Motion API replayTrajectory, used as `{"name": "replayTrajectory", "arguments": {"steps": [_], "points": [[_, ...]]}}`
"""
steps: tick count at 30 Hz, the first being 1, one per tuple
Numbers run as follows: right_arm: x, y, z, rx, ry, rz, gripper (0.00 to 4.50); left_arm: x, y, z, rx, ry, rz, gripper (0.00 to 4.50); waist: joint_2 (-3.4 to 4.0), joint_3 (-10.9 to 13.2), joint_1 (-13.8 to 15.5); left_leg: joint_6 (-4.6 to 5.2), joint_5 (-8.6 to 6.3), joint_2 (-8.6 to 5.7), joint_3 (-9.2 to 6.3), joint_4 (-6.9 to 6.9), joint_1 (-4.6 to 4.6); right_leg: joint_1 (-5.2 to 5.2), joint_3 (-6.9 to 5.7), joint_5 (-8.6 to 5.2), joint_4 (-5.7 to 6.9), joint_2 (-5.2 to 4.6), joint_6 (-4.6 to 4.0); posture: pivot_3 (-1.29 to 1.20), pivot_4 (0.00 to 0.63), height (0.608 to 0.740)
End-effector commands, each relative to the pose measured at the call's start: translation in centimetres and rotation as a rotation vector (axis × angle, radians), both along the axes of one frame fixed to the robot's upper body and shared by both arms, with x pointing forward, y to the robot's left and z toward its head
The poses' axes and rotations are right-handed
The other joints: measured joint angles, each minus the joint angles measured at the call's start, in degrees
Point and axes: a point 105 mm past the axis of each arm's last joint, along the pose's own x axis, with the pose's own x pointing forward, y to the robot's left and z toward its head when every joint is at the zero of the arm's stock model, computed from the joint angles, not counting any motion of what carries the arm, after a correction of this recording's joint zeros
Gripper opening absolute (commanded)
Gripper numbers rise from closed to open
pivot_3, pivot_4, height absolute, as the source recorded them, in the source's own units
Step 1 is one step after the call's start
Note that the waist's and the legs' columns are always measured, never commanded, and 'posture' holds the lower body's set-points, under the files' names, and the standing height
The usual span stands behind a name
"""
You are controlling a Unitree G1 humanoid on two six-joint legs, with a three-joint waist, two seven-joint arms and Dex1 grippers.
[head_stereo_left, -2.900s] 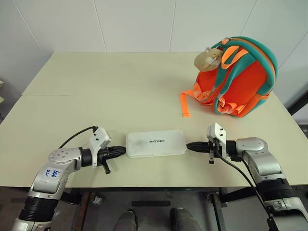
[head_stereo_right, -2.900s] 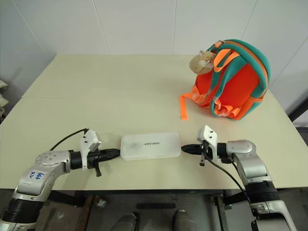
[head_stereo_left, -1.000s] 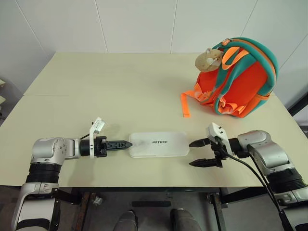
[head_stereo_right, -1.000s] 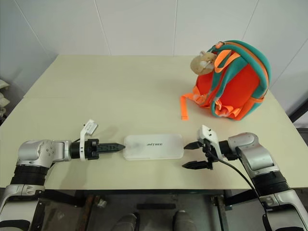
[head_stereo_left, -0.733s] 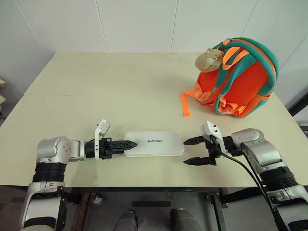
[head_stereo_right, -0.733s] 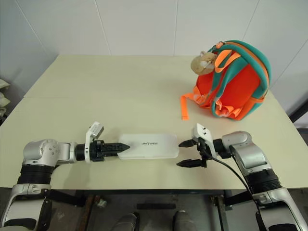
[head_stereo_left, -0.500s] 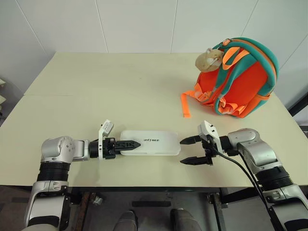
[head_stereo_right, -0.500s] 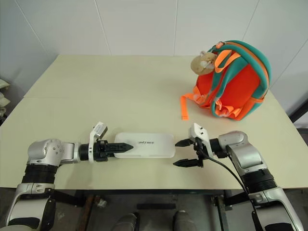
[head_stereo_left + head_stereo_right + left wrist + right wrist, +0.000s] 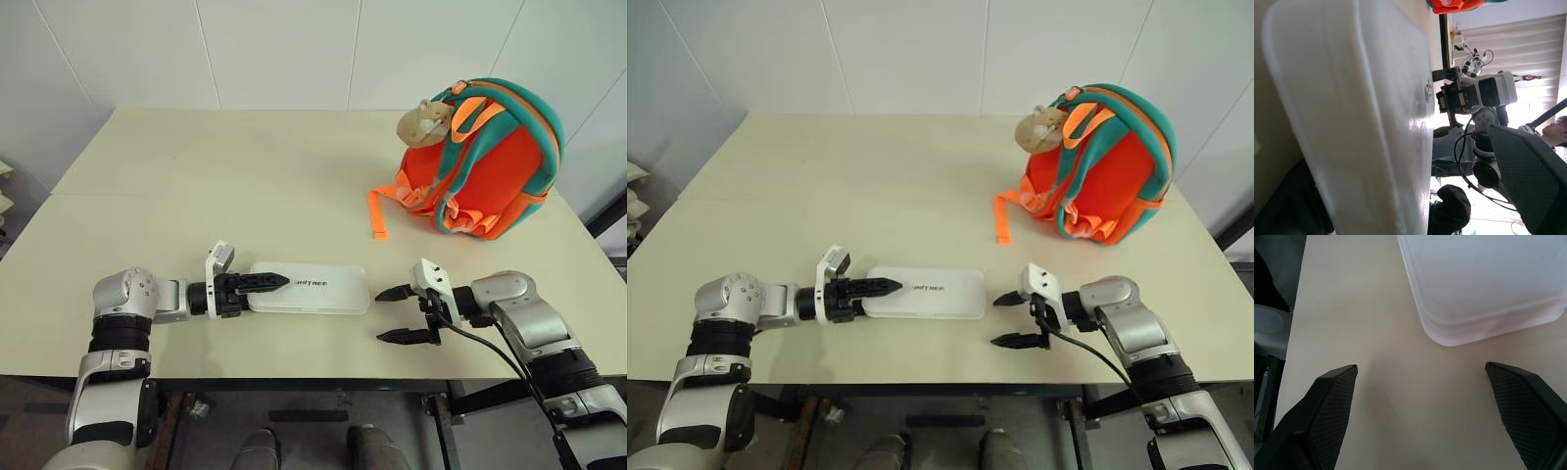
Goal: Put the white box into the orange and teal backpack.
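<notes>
Near the front edge of the table the white box lies flat between my two arms, not yet lifted. My left gripper reaches over the box's left end, one finger above the lid, and its jaws stand apart around that end as far as I can judge. My right gripper waits just beside the other end, fingers spread wide, touching nothing. Well apart, at the far right, the orange and teal backpack stands upright. I judge everything remains: grasp, carry, insert.
</notes>
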Motion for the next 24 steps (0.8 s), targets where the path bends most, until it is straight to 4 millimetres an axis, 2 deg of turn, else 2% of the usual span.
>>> {"name": "replayTrajectory", "arguments": {"steps": [1,3,6,13,15,21,24], "points": [[-0.2,-0.9,1.1,0.01,-0.045,-0.024,4.43,-0.4,-0.1,-1.7,0.052,0.078,-0.015,4.5,0.0,0.0,0.08,0.0,0.0,0.0,0.0,0.0,0.01,0.0,0.0,0.0,0.0,0.0,0.0,0.0,0.15,0.74],[-0.5,-1.0,1.1,0.012,-0.045,-0.028,4.43,-0.3,0.0,-1.8,0.061,0.078,-0.017,4.5,0.0,0.0,0.11,0.0,0.0,0.0,0.0,-0.01,0.0,0.01,0.0,0.0,-0.02,0.0,0.0,0.0,0.15,0.74],[-0.6,-1.1,1.1,0.018,-0.047,-0.043,4.5,-0.2,0.0,-1.6,0.055,0.079,-0.023,3.95,0.01,-0.01,0.0,-0.01,-0.01,0.0,0.0,-0.01,0.01,0.01,0.0,0.0,-0.03,0.0,0.0,0.0,0.15,0.74],[-0.8,-1.2,1.3,0.034,-0.055,-0.07,4.5,-0.1,-0.3,-1.0,0.035,0.065,-0.043,1.85,0.01,-0.01,0.0,-0.01,-0.03,0.0,0.0,-0.08,-0.04,-0.04,0.0,-0.02,-0.09,0.0,-0.02,0.0,0.15,0.74],[-0.8,-1.2,1.4,0.042,-0.059,-0.076,4.5,-0.1,-0.5,-0.9,0.021,0.056,-0.043,1.44,0.01,-0.01,0.01,-0.01,-0.03,0.01,0.0,-0.09,-0.04,-0.05,0.0,-0.02,-0.08,0.0,-0.03,0.0,0.15,0.74],[-0.5,-1.3,2.2,0.084,-0.091,-0.126,4.5,-0.3,-1.0,0.9,-0.056,-0.031,-0.053,1.43,0.0,0.0,0.03,-0.01,-0.04,0.0,0.0,-0.09,-0.09,-0.07,0.0,-0.02,-0.12,-0.01,-0.02,0.0,0.15,0.74],[0.6,-2.6,3.4,0.104,-0.15,-0.215,4.5,-0.1,-0.6,2.0,-0.074,-0.131,-0.037,1.43,0.0,0.0,0.07,-0.01,-0.04,0.01,-0.01,-0.09,-0.23,-0.19,0.0,-0.02,-0.13,-0.02,-0.02,0.0,0.15,0.74]]}}
